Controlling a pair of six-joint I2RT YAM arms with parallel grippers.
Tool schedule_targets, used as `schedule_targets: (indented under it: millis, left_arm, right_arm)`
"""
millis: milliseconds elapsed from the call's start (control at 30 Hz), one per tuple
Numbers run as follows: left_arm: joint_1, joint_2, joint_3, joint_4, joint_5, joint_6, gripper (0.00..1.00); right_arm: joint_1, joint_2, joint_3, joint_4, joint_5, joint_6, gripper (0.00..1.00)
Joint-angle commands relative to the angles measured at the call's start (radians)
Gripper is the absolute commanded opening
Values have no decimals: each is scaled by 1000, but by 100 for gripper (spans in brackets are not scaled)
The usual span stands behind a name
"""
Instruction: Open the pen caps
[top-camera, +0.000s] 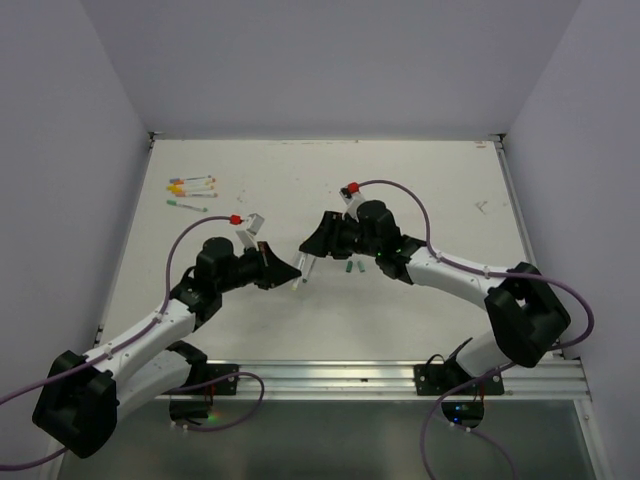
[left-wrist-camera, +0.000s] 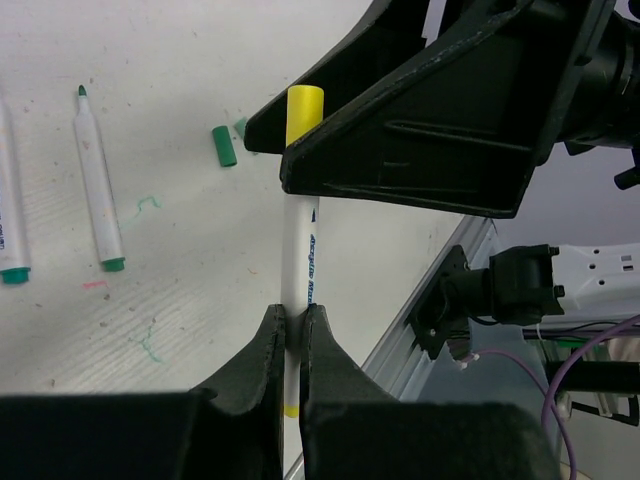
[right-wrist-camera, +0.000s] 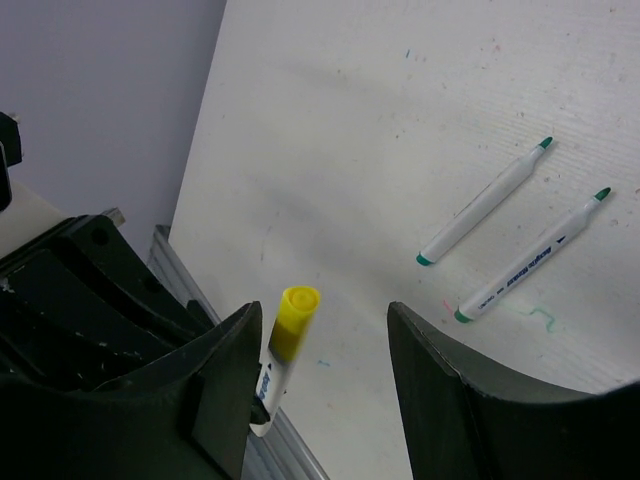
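My left gripper (left-wrist-camera: 291, 312) is shut on the white body of a pen (left-wrist-camera: 300, 250), which it holds up off the table. The yellow cap (left-wrist-camera: 304, 115) sits on that pen's far end. In the right wrist view, the yellow cap (right-wrist-camera: 294, 322) stands between the fingers of my right gripper (right-wrist-camera: 325, 312), close to the left finger, with a wide gap to the other. That gripper is open. From above, the left gripper (top-camera: 290, 270) and the right gripper (top-camera: 312, 240) meet tip to tip at mid-table.
Two uncapped green-tipped pens (right-wrist-camera: 485, 200) (right-wrist-camera: 533, 255) lie on the table beyond the grippers, with a loose green cap (left-wrist-camera: 224, 146) nearby. Several capped pens (top-camera: 190, 185) lie at the back left. A metal rail (top-camera: 400, 375) runs along the near edge.
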Motion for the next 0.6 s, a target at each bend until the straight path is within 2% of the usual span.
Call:
schedule_targets:
  millis: [0, 233, 367, 433, 467, 567]
  left_arm:
    - [-10, -8, 50, 12, 39, 22, 0]
    - [-9, 4, 87, -8, 59, 25, 0]
    - [-10, 0, 84, -5, 58, 24, 0]
    - [-10, -2, 78, -3, 55, 19, 0]
    - [-10, -2, 76, 0, 55, 19, 0]
    - [-10, -2, 67, 12, 59, 11, 0]
  right_arm:
    - [2, 24, 50, 77, -4, 27, 56]
    - [3, 44, 55, 111, -7, 59, 46]
    - [3, 50, 57, 112, -7, 65, 36]
    - [5, 56, 60, 112, -10, 65, 28]
    - [5, 58, 61, 111, -12, 67, 17]
    - [5, 63, 60, 111, -18, 70, 0]
